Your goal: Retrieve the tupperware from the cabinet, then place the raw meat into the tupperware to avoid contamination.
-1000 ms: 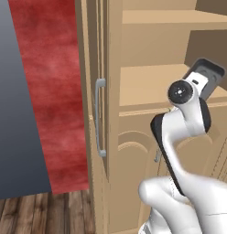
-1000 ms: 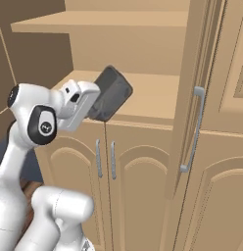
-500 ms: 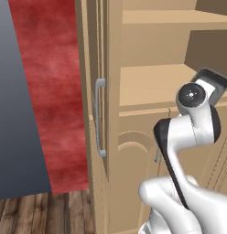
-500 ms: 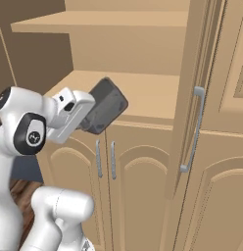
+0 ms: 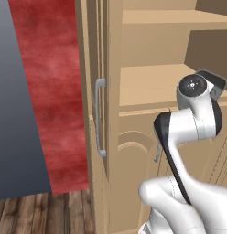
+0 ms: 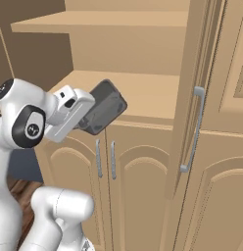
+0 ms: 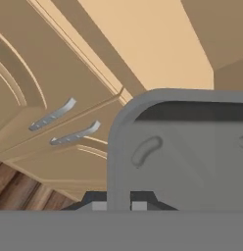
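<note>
Gripper (image 7: 118,205): you see its jaws nearly closed, pinching the rim of the tupperware (image 6: 101,108).
Tupperware: grey container, held in front of the cabinet (image 6: 143,88), just above its lower doors (image 6: 128,186).

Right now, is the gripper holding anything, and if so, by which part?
Yes. The gripper is shut on the dark grey tupperware, pinching its rim wall at one edge, and holds it in front of the open cabinet.

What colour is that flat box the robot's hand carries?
Dark grey rounded-corner box, best in the right base view.
</note>
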Robot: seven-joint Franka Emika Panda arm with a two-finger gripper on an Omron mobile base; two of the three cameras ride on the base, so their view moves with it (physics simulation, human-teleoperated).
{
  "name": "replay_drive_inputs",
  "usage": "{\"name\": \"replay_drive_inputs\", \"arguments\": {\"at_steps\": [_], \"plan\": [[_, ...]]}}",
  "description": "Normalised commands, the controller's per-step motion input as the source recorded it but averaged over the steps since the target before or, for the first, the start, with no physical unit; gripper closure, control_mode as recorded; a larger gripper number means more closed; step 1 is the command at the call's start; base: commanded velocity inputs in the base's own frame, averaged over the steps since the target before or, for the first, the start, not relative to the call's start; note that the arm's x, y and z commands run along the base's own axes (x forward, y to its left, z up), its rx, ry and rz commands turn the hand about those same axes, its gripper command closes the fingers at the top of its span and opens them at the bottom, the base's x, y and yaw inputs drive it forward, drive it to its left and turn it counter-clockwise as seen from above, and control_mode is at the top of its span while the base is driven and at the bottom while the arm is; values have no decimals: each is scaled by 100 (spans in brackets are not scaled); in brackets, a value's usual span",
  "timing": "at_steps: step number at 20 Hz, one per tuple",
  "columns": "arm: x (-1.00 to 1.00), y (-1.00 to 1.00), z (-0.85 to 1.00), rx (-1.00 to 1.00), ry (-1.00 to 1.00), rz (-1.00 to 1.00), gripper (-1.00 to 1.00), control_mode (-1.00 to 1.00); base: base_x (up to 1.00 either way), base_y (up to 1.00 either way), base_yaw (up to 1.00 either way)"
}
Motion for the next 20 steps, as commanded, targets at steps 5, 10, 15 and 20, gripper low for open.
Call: {"name": "replay_drive_inputs", "arguments": {"at_steps": [5,10,15,20], "plan": [[0,0,0,0,0,0,100,-100,0,0,0],[0,1,0,0,0,-1,100,-100,0,0,0],[0,0,0,0,0,0,100,100,-33,0,-3],[0,0,0,0,0,0,100,100,-60,0,-4]]}}
